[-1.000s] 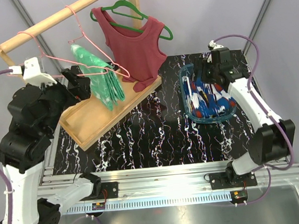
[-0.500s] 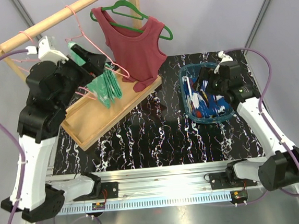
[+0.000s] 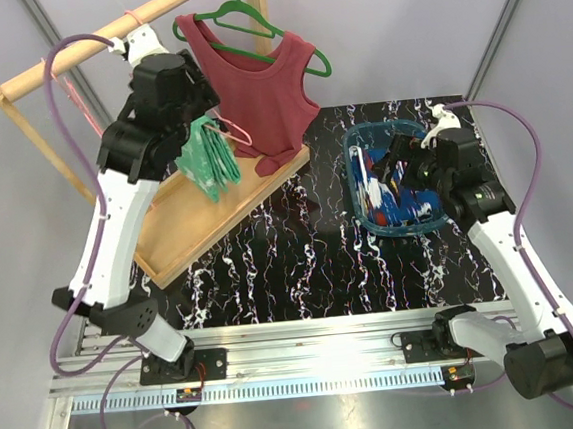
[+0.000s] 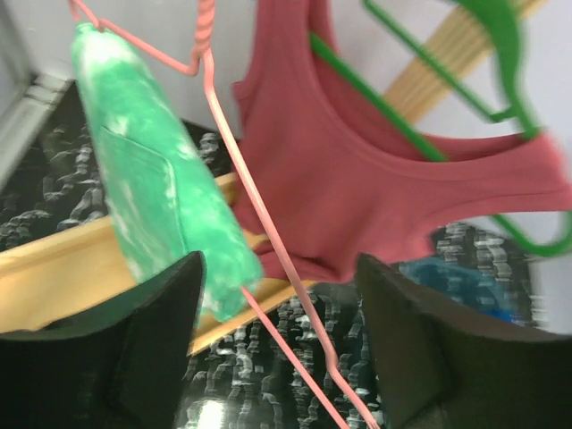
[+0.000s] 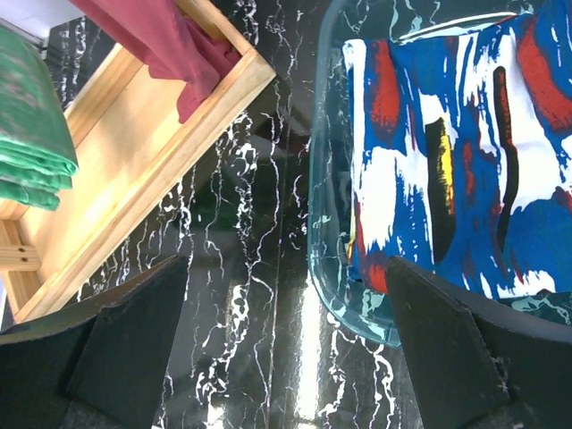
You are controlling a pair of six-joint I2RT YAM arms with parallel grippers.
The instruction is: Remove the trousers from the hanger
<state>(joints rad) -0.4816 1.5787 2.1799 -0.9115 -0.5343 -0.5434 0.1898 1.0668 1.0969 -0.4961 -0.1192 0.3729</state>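
Observation:
The green-and-white tie-dye trousers (image 3: 212, 163) hang folded over a pink wire hanger (image 3: 231, 129) on the wooden rail. In the left wrist view they (image 4: 152, 179) hang at the left, and the pink hanger wire (image 4: 259, 210) runs down between my fingers. My left gripper (image 3: 196, 117) (image 4: 279, 344) is open, right by the hanger, holding nothing. The blue, red and white trousers (image 3: 396, 183) (image 5: 447, 152) lie in a clear blue basket (image 3: 356, 148) (image 5: 323, 241). My right gripper (image 3: 402, 159) (image 5: 286, 349) is open and empty above the basket's left rim.
A dark red tank top (image 3: 261, 91) (image 4: 375, 188) hangs on a green hanger (image 3: 250, 22) just right of the pink one. A wooden tray (image 3: 182, 229) (image 5: 134, 152) lies under the rail (image 3: 82, 57). The black marbled table (image 3: 300, 253) spreads between tray and basket.
My left arm has moved back and swung right, bringing its gripper beside the pink hanger. My right arm has lifted and drawn back a little over the basket.

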